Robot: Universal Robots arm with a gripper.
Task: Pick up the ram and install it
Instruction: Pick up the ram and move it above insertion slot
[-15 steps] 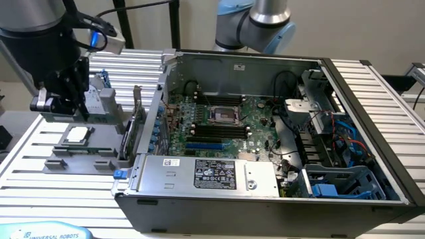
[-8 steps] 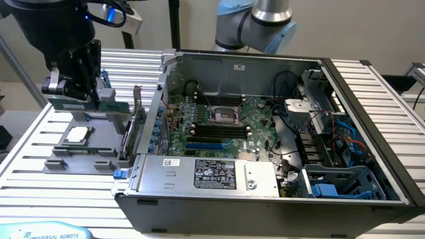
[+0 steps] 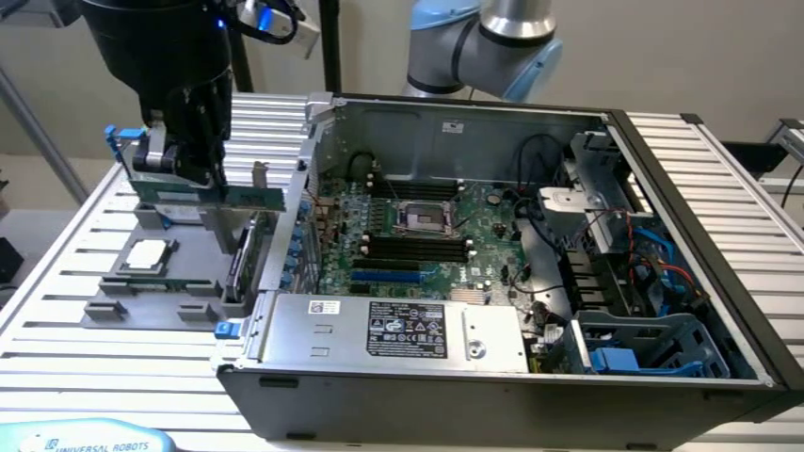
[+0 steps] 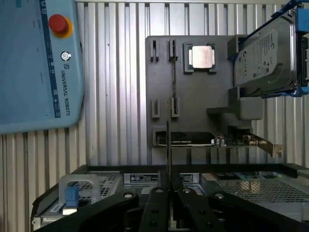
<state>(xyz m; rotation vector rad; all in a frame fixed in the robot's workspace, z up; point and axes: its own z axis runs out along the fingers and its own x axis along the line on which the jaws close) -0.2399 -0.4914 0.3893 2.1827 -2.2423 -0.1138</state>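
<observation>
The ram point(image 3: 233, 196) point(image 4: 168, 145), a thin green stick, hangs clamped by its upper edge in the gripper point(image 3: 188, 174) point(image 4: 169, 198), whose 2 black fingers point(image 4: 155, 205) are pressed against its faces. In the exterior view it runs level, its long side stretching toward the case point(image 3: 503, 386). In the wrist view it shows edge-on, a dark line rising from between the fingers.

The stick is held above the grey tray point(image 3: 126, 301) point(image 4: 203, 101), at the exterior view's left of the case, and is not yet seated in the machine. Whether its lower edge touches anything on the tray cannot be told.

A graphics card point(image 4: 186, 140) stands on edge in a tray slot just beside the ram, its silver bracket point(image 4: 263, 145) toward the hard drive point(image 4: 265, 53). That drive, silver in a blue frame, stands tilted at the tray's far end. A square silver processor point(image 3: 149, 252) point(image 4: 203, 55) lies flat in its own recess, well apart from the gripper.

The case lies on its side with the panel off, exposing the green motherboard point(image 3: 490, 221) and its row of black memory slots point(image 3: 409, 247). Tray and case both sit on a ribbed metal counter point(image 3: 75, 377). A pale blue Universal Robots pendant point(image 4: 34, 63) with a red button point(image 4: 58, 23) lies on the counter near the tray.
</observation>
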